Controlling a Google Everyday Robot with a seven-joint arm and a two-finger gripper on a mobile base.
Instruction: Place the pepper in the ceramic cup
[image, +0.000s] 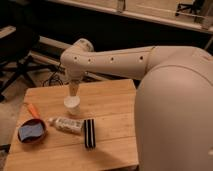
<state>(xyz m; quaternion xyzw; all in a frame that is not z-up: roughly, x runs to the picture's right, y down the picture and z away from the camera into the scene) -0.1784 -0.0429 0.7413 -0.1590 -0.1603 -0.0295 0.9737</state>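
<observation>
The slim orange pepper lies on the wooden table near its left edge, just behind the red bowl. The small white ceramic cup stands upright left of the table's middle, with nothing seen inside it. My gripper hangs at the end of the white arm, pointing down directly over the cup and well above its rim. It is open and holds nothing. The pepper rests well to the left of the gripper.
A dark red bowl with blue contents sits at the front left. A white squeeze tube and a black ridged object lie in front of the cup. My white body fills the right side. An office chair stands beyond the table's left.
</observation>
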